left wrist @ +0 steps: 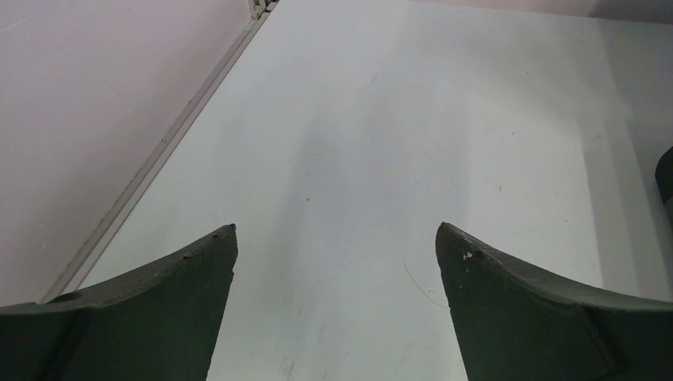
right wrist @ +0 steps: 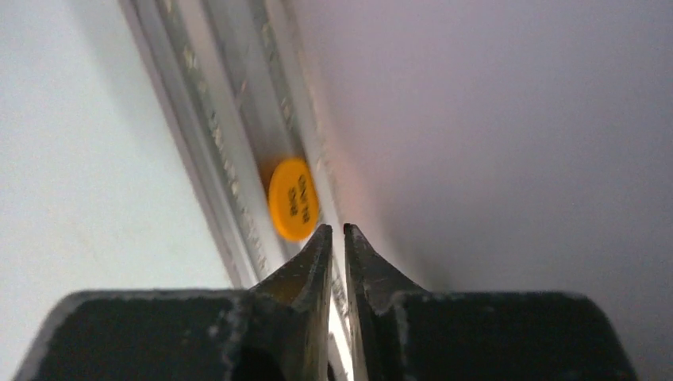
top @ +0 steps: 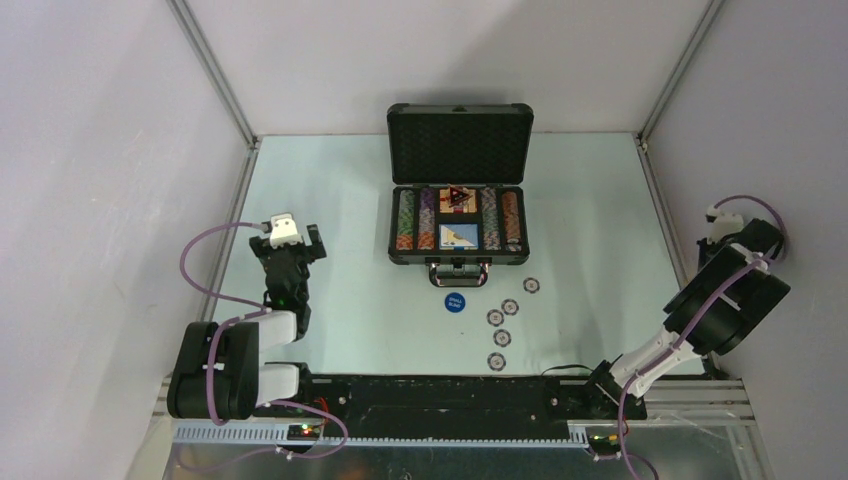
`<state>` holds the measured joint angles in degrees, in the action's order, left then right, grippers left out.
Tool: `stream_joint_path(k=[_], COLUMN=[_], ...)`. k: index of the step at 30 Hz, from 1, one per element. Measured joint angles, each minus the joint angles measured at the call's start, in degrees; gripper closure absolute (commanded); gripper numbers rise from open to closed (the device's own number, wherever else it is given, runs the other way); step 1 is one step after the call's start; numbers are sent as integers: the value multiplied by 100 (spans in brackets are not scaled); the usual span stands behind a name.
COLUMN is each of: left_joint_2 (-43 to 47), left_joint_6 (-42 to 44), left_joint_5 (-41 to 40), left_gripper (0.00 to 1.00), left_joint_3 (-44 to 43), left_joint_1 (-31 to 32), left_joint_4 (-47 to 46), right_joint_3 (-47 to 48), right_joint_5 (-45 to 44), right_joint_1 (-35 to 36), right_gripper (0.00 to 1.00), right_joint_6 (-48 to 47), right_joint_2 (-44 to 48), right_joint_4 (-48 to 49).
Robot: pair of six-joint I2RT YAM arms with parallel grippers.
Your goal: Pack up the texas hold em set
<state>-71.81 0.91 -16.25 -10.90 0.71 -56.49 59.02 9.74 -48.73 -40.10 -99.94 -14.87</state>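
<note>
1. The left gripper point(left wrist: 336, 230) hangs over the bare table point(top: 340, 200) at the left, its fingers spread wide and holding nothing.
2. The briefcase point(top: 459, 140) stands open at the table's far middle, with chip rows point(top: 407, 220) in its tray.
3. The blue button point(top: 455, 301) lies before its handle. Just to the right, five loose chips point(top: 502, 338) lie scattered.
4. The right gripper point(right wrist: 338, 228), at the far right, shows a slim gap between its fingers with nothing in it. The orange button point(right wrist: 293, 198) lies in the rail point(right wrist: 206, 159) groove just beyond the tips.

We see case point(top: 459, 140) open, chip rows point(top: 406, 220), cards point(top: 459, 237) inside; five loose chips point(top: 502, 338), blue button point(top: 455, 301) on counter point(top: 330, 200) before it; orange button point(right wrist: 293, 198) in rail point(right wrist: 214, 159) groove.
</note>
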Motion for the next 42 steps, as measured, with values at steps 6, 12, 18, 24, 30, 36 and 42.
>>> stream_joint_path(k=[6, 12, 18, 24, 30, 36, 42], left_joint_2=[0, 0, 0, 0, 0, 0, 0], left_joint_6=[0, 0, 0, 0, 0, 0, 0], left_joint_5=[0, 0, 0, 0, 0, 0, 0], left_gripper=[0, 0, 0, 0, 0, 0, 0], left_joint_3=[0, 0, 0, 0, 0, 0, 0], left_joint_1=[0, 0, 0, 0, 0, 0, 0], left_joint_4=[0, 0, 0, 0, 0, 0, 0], right_joint_3=[269, 529, 876, 1078, 1095, 1097, 1099], right_joint_5=[-289, -299, -232, -201, -240, -205, -116], right_joint_1=[219, 293, 459, 507, 507, 503, 492], right_gripper=[86, 84, 81, 81, 81, 73, 73], right_joint_6=[269, 422, 520, 560, 557, 538, 459], right_joint_2=[-7, -262, -614, -811, -968, -1012, -1012], right_joint_4=[426, 391, 188, -76, -223, -415, -557])
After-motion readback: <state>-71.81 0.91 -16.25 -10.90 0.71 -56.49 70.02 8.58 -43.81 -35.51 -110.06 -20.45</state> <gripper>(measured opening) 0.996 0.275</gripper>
